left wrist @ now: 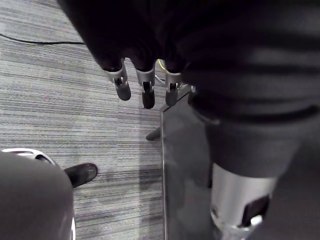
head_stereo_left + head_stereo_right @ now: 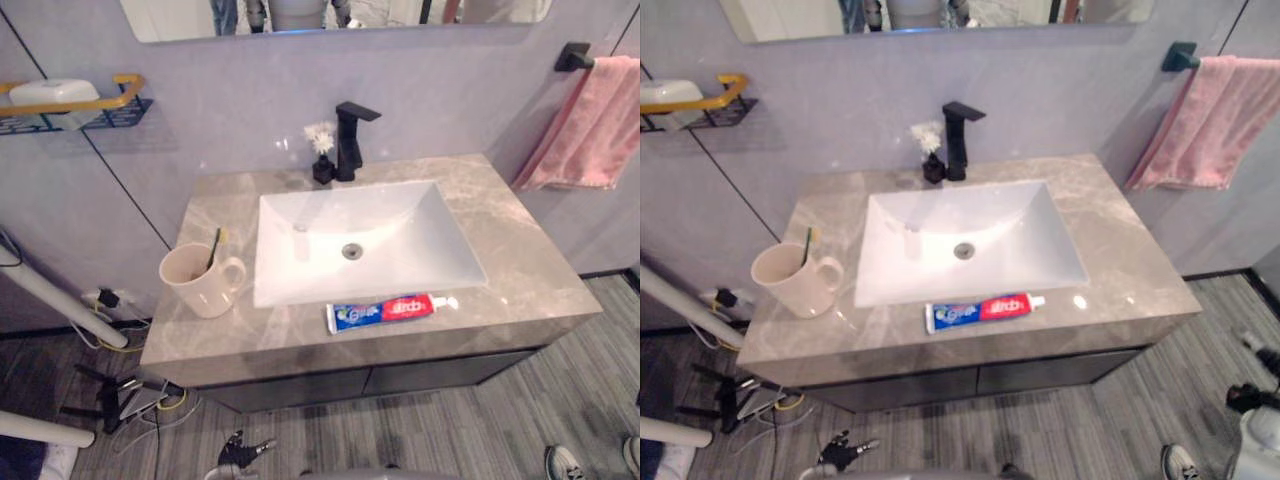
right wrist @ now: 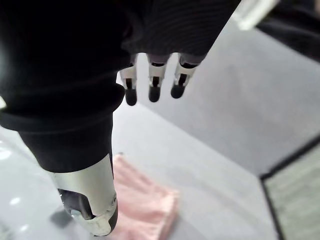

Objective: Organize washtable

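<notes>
Grey marble is spreading across the middle of your head view as the washtable point(image 2: 520, 270), with a white sink point(image 2: 400, 225) sitting sunk in its centre. You are looking at a black faucet point(image 2: 350, 135) standing at the sink's back edge, upper centre of the frame, with a small dark vase point(image 2: 321, 168) of white flowers sitting just beside it on its left. A cream mug point(image 2: 200, 285) is resting on the counter at the left of the frame, and a toothbrush point(image 2: 214, 250) is leaning inside it. A toothpaste tube point(image 2: 390, 310) is lying flat along the front strip of the counter, just below the sink, lower centre. A pink towel point(image 2: 590, 125) is hanging from a black bar point(image 2: 573, 57) at the upper right, and a wire shelf point(image 2: 70, 105) with a gold rail is carrying a white object point(image 2: 52, 92) at the upper left. Your left hand point(image 1: 146, 87) is hanging over the striped floor point(image 1: 50, 125), fingers straight and loose, gripping nothing. Your right hand point(image 3: 154, 82) is pointing straight, relaxed fingers toward the grey wall point(image 3: 240, 100), likewise carrying nothing, with the pink towel showing past it
</notes>
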Motion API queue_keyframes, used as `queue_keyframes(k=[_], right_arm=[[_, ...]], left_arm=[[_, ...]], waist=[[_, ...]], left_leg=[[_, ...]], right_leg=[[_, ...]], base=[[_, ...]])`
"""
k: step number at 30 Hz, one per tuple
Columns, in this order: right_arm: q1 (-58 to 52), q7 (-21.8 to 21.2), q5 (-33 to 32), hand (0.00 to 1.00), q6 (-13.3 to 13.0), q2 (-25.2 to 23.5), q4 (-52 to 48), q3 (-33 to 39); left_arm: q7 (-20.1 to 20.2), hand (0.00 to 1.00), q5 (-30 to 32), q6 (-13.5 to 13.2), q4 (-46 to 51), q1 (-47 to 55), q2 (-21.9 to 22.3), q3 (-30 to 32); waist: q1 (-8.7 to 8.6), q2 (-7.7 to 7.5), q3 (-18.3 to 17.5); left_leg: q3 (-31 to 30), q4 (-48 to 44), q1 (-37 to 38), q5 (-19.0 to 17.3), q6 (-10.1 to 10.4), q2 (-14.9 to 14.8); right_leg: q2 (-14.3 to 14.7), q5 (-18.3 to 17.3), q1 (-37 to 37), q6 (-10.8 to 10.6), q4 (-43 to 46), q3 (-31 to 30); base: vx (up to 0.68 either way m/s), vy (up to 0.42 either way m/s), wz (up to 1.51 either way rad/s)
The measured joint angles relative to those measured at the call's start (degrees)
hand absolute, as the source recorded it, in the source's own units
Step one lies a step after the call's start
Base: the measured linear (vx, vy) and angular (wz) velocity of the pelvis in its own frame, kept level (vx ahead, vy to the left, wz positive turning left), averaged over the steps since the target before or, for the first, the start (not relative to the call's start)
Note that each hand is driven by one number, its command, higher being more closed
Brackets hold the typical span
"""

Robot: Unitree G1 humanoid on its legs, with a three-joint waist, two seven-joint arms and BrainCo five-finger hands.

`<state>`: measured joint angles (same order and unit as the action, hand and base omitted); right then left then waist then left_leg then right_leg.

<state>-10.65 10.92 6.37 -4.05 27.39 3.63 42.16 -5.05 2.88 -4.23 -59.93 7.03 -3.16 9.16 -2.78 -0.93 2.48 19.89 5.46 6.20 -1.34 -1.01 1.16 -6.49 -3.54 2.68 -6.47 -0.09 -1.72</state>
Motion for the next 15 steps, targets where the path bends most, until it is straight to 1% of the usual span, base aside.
queue_keyframes(k=[1,2,4,5,6,8,9,11,12,14,15], right_arm=[[0.0,-0.7,1.3,0.0,-0.7,1.2,-3.7,-0.5],[0.0,-1.2,1.7,0.0,-1.1,1.7,-5.3,-0.7],[0.1,-2.1,3.3,0.0,-2.9,5.1,-12.0,-3.8],[0.2,-2.4,3.4,0.0,-3.6,6.0,-13.6,-4.9],[0.8,-3.5,3.4,0.0,-6.0,8.1,-16.9,-8.6],[1.9,-4.2,3.3,0.0,-7.8,9.8,-19.5,-12.4],[2.7,-5.1,3.3,0.0,-9.3,10.8,-21.1,-14.7],[4.6,-6.3,2.3,0.0,-11.3,13.2,-22.1,-19.9],[4.8,-6.7,1.6,0.0,-11.6,14.0,-22.4,-21.5],[5.9,-9.0,0.3,0.0,-12.8,16.9,-22.9,-28.0],[6.3,-9.7,-0.4,0.0,-13.2,17.5,-22.9,-29.9]], left_arm=[[0.1,0.0,0.0,-0.2,0.4,0.5,0.0,0.0],[0.1,0.0,0.0,-0.3,0.5,0.7,0.0,0.0],[0.7,0.0,0.0,-0.8,0.8,1.4,0.1,-0.1],[1.1,0.0,0.0,-0.9,0.9,1.5,0.1,-0.1],[1.4,0.0,0.0,-1.2,0.9,1.7,0.2,-0.1],[1.7,0.0,0.0,-1.3,0.9,1.8,0.5,-0.4],[2.2,0.0,0.0,-1.4,0.9,1.9,0.6,-0.7],[2.5,0.0,0.0,-1.4,0.8,2.0,0.6,-1.2],[2.5,0.0,0.0,-1.4,0.8,2.0,0.5,-1.6],[2.6,0.0,0.0,-1.7,0.7,2.0,0.2,-2.7],[2.6,0.0,0.0,-1.8,0.7,2.0,0.2,-2.9]], waist=[[-0.3,-0.2,-0.4],[-0.37,-0.31,-0.6],[-0.85,-0.73,-1.3],[-0.99,-0.85,-1.4],[-1.07,-1.14,-1.8],[-1.13,-1.4,-2.4],[-1.07,-1.58,-2.7],[-1.02,-1.67,-3.4],[-0.96,-1.88,-3.5],[-0.65,-1.82,-4.2],[-0.64,-1.89,-4.3]], left_leg=[[0.0,0.0,0.0,0.0,0.0,0.0],[0.0,0.0,0.0,0.0,0.0,0.0],[0.1,0.0,0.0,0.0,0.0,0.0],[0.1,0.0,0.0,0.0,0.0,0.0],[0.5,0.0,0.0,-0.2,0.3,0.0],[0.6,0.0,0.0,-0.2,0.2,0.0],[0.6,0.0,0.0,-0.2,0.2,0.0],[0.4,0.0,-0.1,-0.2,0.2,0.1],[0.3,0.0,-0.2,-0.2,0.2,0.1],[-0.4,0.1,-0.5,-0.1,0.2,0.2],[-0.7,0.1,-0.6,-0.1,0.1,0.3]], right_leg=[[0.0,0.0,0.0,0.0,0.0,0.0],[0.0,0.0,0.0,0.0,-0.1,0.0],[-0.1,0.0,0.0,0.0,-0.2,0.1],[-0.1,-0.1,-0.1,0.0,-0.1,0.1],[-0.2,-0.2,-0.3,0.0,-0.1,0.2],[-0.3,-0.2,-0.4,0.0,0.0,0.5],[-0.3,-0.2,-0.4,0.0,0.0,0.7],[-0.4,-0.2,-0.4,0.0,0.1,1.4],[-0.4,-0.2,-0.4,0.0,0.1,1.6],[-0.6,-0.2,-0.3,0.0,0.1,2.4],[-0.6,-0.2,-0.3,0.0,0.2,2.6]], base=[[0.0,0.0,0.0],[0.0,0.0,0.0],[-0.01,-0.031,-0.01],[-0.02,-0.036,-0.06],[-0.02,-0.029,-0.1],[-0.01,-0.014,-0.05],[0.0,0.0,0.0],[0.01,-0.035,0.06],[0.01,-0.04,0.11],[0.0,-0.04,0.14],[0.0,-0.034,0.17]])
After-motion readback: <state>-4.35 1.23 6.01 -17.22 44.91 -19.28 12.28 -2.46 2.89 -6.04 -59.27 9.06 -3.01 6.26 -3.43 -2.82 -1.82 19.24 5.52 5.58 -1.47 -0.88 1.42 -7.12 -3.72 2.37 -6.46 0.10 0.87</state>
